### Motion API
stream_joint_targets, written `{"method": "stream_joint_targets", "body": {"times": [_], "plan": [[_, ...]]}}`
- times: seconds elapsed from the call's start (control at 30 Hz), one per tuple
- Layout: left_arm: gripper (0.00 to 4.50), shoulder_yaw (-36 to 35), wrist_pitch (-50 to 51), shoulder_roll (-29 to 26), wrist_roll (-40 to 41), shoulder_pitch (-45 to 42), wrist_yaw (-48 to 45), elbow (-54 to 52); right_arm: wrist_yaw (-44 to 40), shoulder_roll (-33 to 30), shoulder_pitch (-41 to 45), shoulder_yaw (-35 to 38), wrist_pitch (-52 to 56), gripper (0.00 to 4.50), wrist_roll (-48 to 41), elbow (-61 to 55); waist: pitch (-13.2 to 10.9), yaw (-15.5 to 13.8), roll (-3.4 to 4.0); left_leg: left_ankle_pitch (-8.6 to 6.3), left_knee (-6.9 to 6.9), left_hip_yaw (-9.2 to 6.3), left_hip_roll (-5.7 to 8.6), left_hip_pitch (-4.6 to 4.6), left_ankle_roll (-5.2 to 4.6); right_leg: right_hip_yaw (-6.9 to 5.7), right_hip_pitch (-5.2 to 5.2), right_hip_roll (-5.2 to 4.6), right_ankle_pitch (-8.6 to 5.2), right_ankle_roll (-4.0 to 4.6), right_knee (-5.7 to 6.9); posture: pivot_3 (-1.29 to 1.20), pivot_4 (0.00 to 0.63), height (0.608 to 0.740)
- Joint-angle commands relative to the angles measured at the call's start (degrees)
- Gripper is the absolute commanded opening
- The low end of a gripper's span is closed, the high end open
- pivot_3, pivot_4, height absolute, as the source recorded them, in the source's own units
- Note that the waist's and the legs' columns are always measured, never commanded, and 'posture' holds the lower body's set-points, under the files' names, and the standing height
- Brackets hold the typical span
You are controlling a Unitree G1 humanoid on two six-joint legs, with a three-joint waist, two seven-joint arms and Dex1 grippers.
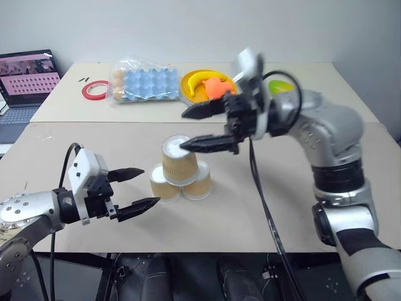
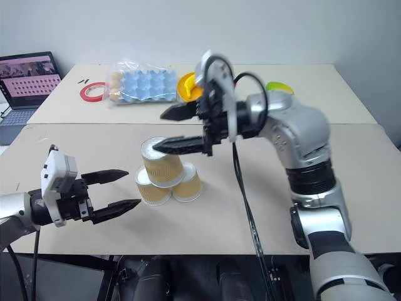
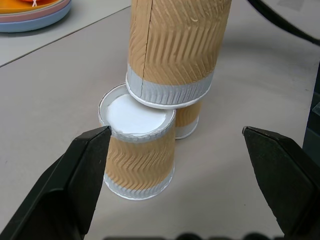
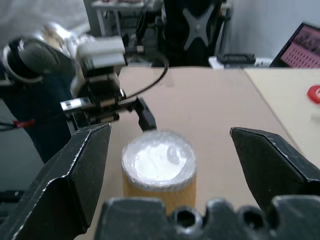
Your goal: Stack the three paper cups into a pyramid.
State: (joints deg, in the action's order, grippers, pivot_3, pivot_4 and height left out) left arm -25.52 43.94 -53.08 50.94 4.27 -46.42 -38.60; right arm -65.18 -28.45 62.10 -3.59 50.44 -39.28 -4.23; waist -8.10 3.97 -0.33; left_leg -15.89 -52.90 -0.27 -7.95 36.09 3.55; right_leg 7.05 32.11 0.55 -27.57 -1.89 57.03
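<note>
A beige table [image 1: 294, 207] before a pale wall carries the work. The pyramid [image 1: 180, 168] is found near the table's middle: three paper cups, all inverted with white bases up, two of them [image 1: 164, 183] [image 1: 198, 180] set side by side and the third [image 1: 178, 155] rested across both. Farther back, a blue egg tray [image 1: 145, 83] in clear wrap is seen with a few eggs at its left end, and a yellow plate [image 1: 203, 84] with a banana and an orange toy; red tape [image 1: 94, 90] and a laptop [image 1: 25, 81] lie leftward. The right gripper [image 1: 203, 128] is held level, pointing left, fingers spread wide just above the top cup, gripping nothing. The left gripper [image 1: 136, 187] is held low just left of the base cups, spread wide and empty.
</note>
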Motion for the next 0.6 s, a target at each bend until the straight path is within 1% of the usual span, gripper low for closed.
{"method": "stream_joint_targets", "body": {"times": [0.03, 0.1, 0.17, 0.27, 0.37, 0.47, 0.53, 0.6], "plan": [[4.5, -4.4, -0.6, 0.1, 1.0, 2.0, 0.0, -1.7, 3.7, -0.8, 4.0, 10.3, 4.1, 4.45, -7.3, 3.9, 0.0, 0.2, 0.0, 0.0, 0.0, 0.0, 0.0, 0.0, 0.0, 0.0, 0.01, 0.0, 0.0, 0.0, 0.01, 0.0, 0.15, 0.641], [4.5, -7.7, 0.1, 0.7, 1.0, 5.7, -0.1, -1.3, 9.2, -1.0, 5.3, 15.4, 5.5, 4.45, -8.6, 8.5, 0.0, 0.4, 0.0, 0.0, 0.0, 0.0, 0.0, 0.0, 0.0, 0.02, 0.01, 0.0, 0.0, 0.01, 0.04, 0.0, 0.15, 0.641], [4.5, -10.2, -0.7, 1.2, -1.4, 11.8, -2.2, -1.0, 14.0, -1.4, 4.3, 17.4, 4.2, 4.45, -6.6, 10.8, 0.0, 0.5, 0.0, 0.0, 0.02, 0.01, -0.01, -0.02, -0.01, 0.03, 0.03, 0.0, 0.0, 0.03, 0.03, 0.0, 0.15, 0.641], [4.5, -12.5, -2.7, 3.6, -4.1, 17.9, -2.5, -0.3, 18.8, -2.5, 0.1, 16.1, 0.7, 4.45, -1.1, 11.1, 0.0, 0.4, 0.0, -0.02, 0.06, 0.03, -0.01, -0.02, -0.03, 0.04, 0.07, 0.0, -0.04, 0.1, 0.0, 0.0, 0.15, 0.641], [4.5, -14.2, -5.4, 6.3, -7.7, 22.0, -2.2, 1.2, 25.5, -3.9, -4.9, 13.2, -6.0, 4.45, 8.5, 13.3, 0.0, 0.3, 0.0, -0.02, 0.05, 0.03, -0.01, -0.03, -0.03, 0.03, 0.08, 0.0, -0.05, 0.13, 0.0, 0.0, 0.15, 0.641], [4.5, -14.6, -8.0, 9.9, -11.5, 20.0, 3.6, 4.4, 32.3, -5.9, -9.0, 11.0, -11.0, 4.45, 17.5, 15.8, 0.0, -0.1, 0.02, -0.01, -0.02, 0.09, 0.0, 0.03, -0.02, 0.08, 0.15, -0.03, -0.06, 0.12, 0.02, 0.0, 0.15, 0.641], [4.5, -12.7, -10.7, 12.7, -15.9, 16.4, 9.3, 6.7, 35.7, -7.0, -12.5, 9.4, -12.5, 4.45, 22.1, 14.9, 0.0, -0.7, 0.04, -0.01, -0.05, 0.09, 0.01, 0.09, -0.02, 0.07, 0.16, -0.06, -0.07, 0.1, 0.01, 0.0, 0.15, 0.641], [4.5, -10.3, -12.8, 16.6, -20.3, 10.8, 16.9, 9.1, 38.1, -7.6, -16.1, 7.9, -13.1, 4.45, 25.5, 13.2, 0.0, -0.7, 0.02, -0.01, -0.05, 0.09, 0.01, 0.15, -0.02, 0.07, 0.15, -0.06, -0.07, 0.1, 0.0, 0.0, 0.15, 0.641]]}}
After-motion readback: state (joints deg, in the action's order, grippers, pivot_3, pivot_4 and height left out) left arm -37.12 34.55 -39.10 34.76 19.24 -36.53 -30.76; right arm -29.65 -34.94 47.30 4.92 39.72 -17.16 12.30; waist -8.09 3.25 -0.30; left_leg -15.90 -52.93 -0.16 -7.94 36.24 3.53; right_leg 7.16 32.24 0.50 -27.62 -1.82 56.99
